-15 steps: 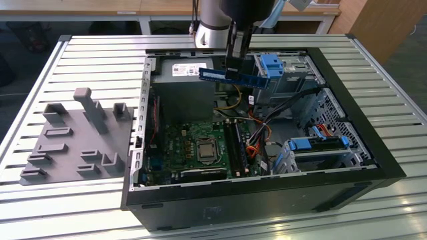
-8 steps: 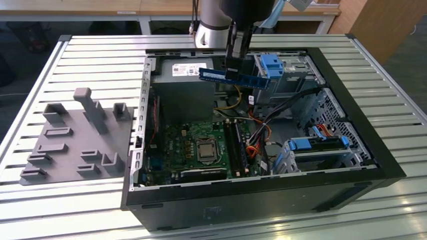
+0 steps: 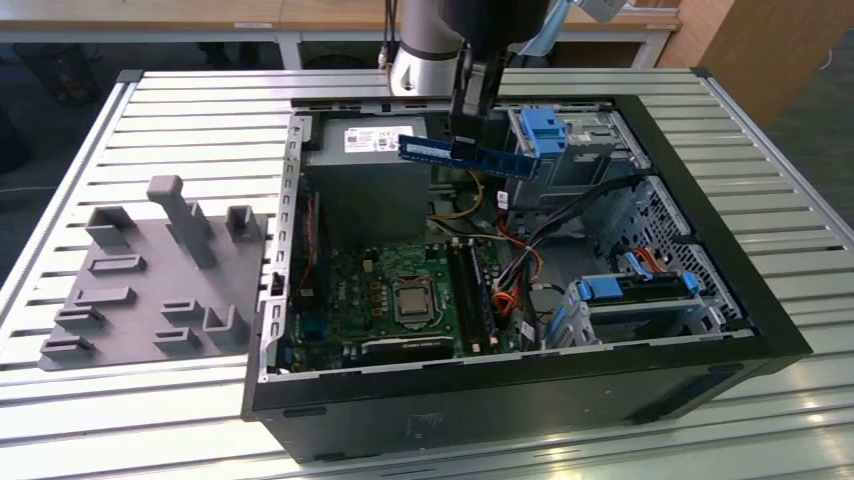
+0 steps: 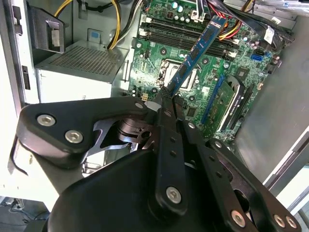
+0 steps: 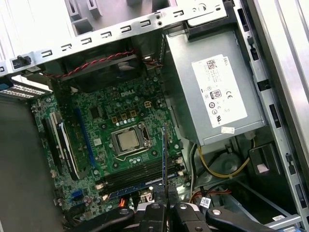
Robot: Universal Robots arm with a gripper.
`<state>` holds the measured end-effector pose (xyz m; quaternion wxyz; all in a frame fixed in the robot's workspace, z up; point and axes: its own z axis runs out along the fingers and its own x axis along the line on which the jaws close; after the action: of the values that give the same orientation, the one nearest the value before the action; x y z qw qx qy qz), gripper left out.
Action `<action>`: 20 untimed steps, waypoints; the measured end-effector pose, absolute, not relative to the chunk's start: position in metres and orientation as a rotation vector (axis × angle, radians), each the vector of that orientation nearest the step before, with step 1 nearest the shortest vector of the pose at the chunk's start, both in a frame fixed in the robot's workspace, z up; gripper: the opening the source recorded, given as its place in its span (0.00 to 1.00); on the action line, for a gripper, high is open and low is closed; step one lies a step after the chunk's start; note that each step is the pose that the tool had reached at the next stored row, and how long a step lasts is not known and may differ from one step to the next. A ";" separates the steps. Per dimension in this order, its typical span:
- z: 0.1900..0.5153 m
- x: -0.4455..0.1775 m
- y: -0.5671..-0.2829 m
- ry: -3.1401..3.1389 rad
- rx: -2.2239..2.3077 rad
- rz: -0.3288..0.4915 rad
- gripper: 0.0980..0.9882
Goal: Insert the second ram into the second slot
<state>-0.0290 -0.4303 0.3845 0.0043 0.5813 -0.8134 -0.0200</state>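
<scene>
1. The pincer (image 3: 463, 143) is pinching the ram (image 3: 505, 161) near its middle, and the fingers are pressed flat against both faces in the second wrist view.
2. The ram hangs level in the air above the open case (image 3: 727, 262), well clear of the board (image 3: 400, 290).
3. In the first wrist view the ram shows edge-on, crosswise to the long memory slots (image 5: 140, 172) beside the processor socket (image 5: 128, 141).
4. The power supply (image 3: 363, 175) lies just beside the ram's path. A drive cage with a blue latch (image 3: 541, 130) stands near its other end.
5. Loose cables (image 3: 514, 262) cross the case by the slots.
6. The case lies on its side on a slatted metal tabletop (image 3: 174, 110).
7. A grey holder (image 3: 147, 275) sits on the exterior view's left, right beside the case.
8. Wooden desks (image 3: 200, 15) line the far side of the room.
</scene>
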 end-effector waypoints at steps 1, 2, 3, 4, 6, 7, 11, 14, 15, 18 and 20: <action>0.385 -0.029 -0.430 -2.551 1.818 -0.063 0.04; 0.385 -0.029 -0.430 -2.553 1.815 -0.063 0.04; 0.385 -0.029 -0.430 -2.555 1.812 -0.063 0.04; 0.385 -0.029 -0.430 -2.557 1.809 -0.063 0.04; 0.385 -0.029 -0.430 -2.561 1.804 -0.063 0.04; 0.385 -0.029 -0.430 -2.563 1.801 -0.063 0.04; 0.385 -0.029 -0.430 -2.569 1.793 -0.063 0.04; 0.385 -0.029 -0.430 -2.574 1.786 -0.063 0.04; 0.385 -0.029 -0.430 -2.576 1.784 -0.063 0.04; 0.385 -0.029 -0.430 -2.580 1.777 -0.063 0.04; 0.385 -0.029 -0.430 -2.583 1.773 -0.063 0.04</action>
<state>-0.0290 -0.4303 0.3846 0.0039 0.5658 -0.8243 -0.0201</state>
